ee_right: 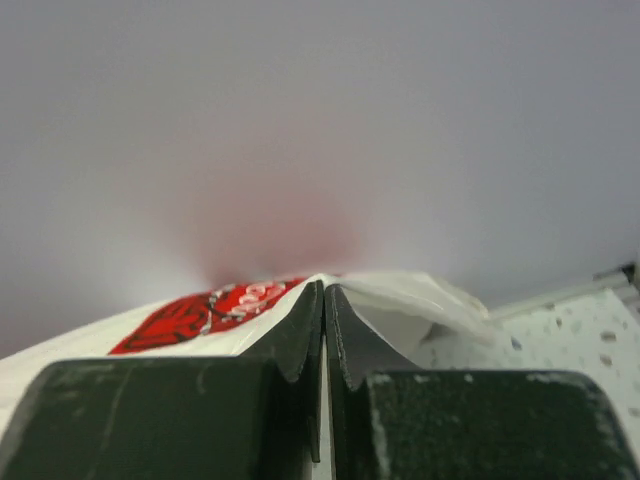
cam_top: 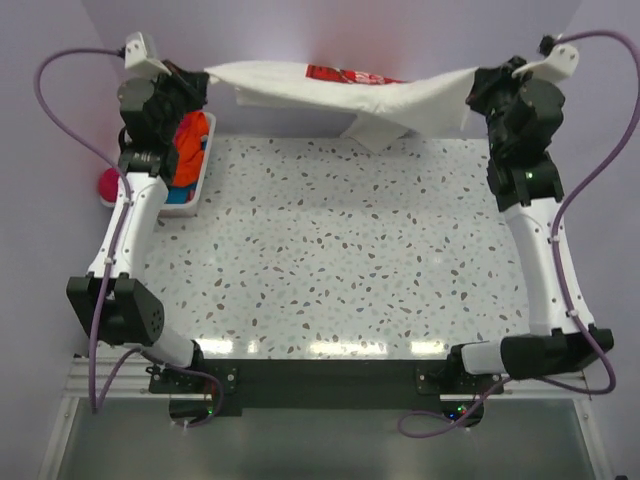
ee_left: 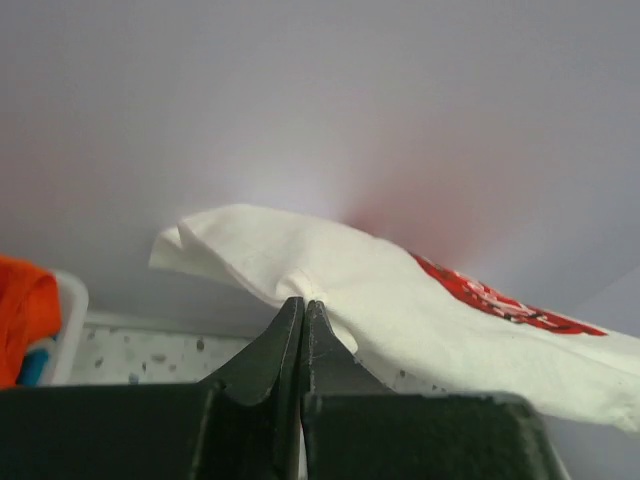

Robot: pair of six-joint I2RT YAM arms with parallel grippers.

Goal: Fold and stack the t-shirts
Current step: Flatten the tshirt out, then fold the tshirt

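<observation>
While left gripper (ee_left: 303, 300) and right gripper (ee_right: 324, 288) each clamp edge, cream-white t-shirt (cam_top: 300, 92) hangs stretched between.

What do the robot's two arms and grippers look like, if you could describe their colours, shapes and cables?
Both the left arm and right arm have white tubular links joined by bulky black joint housings. A purple cable loops along each. The left gripper and right gripper are matte black and wedge-shaped, tapering to narrow tips.

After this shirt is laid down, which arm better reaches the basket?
Left, probably: both hold the shirt, but the basket sits beside the left gripper; the right gripper is across the table.
</observation>
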